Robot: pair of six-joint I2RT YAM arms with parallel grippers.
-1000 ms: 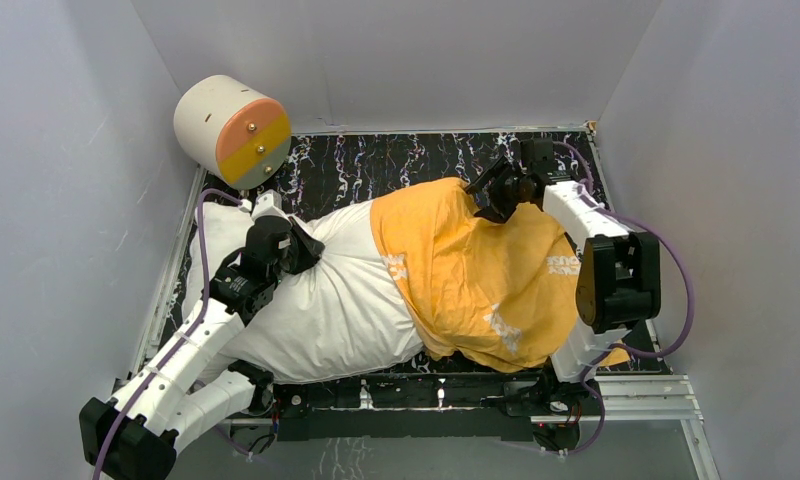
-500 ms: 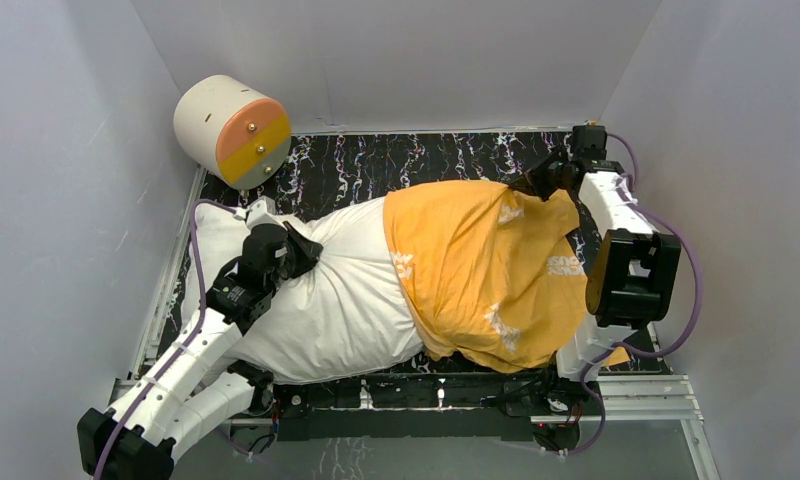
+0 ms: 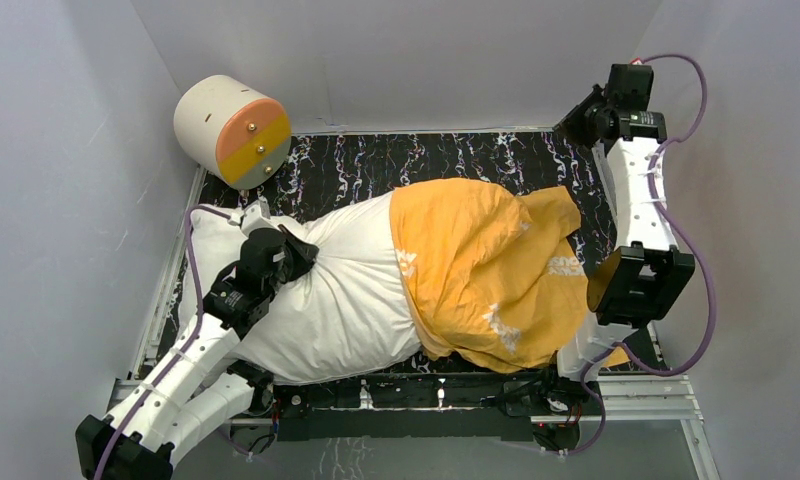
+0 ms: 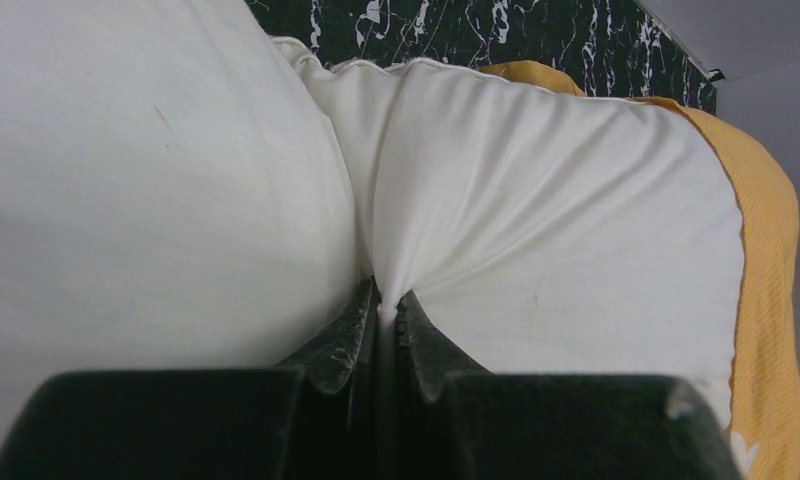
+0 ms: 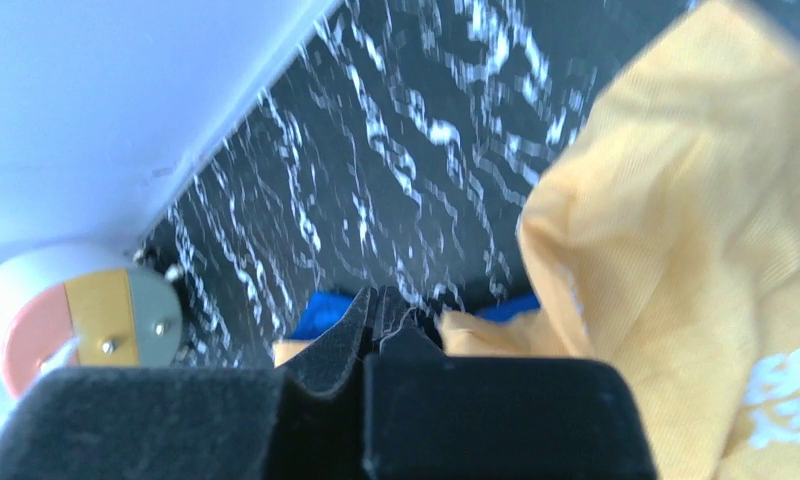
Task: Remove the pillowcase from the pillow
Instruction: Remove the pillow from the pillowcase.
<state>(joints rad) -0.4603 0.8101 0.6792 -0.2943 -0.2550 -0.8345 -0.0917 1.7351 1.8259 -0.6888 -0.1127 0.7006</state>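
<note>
One big white pillow point(image 3: 326, 300) lies across the dark table point(image 3: 426, 160), and the orange pillowcase point(image 3: 476, 265) covers its right half. The left gripper point(image 4: 384, 302) is squeezed tight on a fold of the pillow's bare white end. The right gripper point(image 5: 381, 300) is closed on nothing, up near the far right corner.

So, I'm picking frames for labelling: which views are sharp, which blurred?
Right wrist: motion-smeared, the marbled tabletop streaks and the pillowcase edge is soft. Left wrist: sharp on the pillow creases. Top external: crisp, evenly lit, no glare.
</note>
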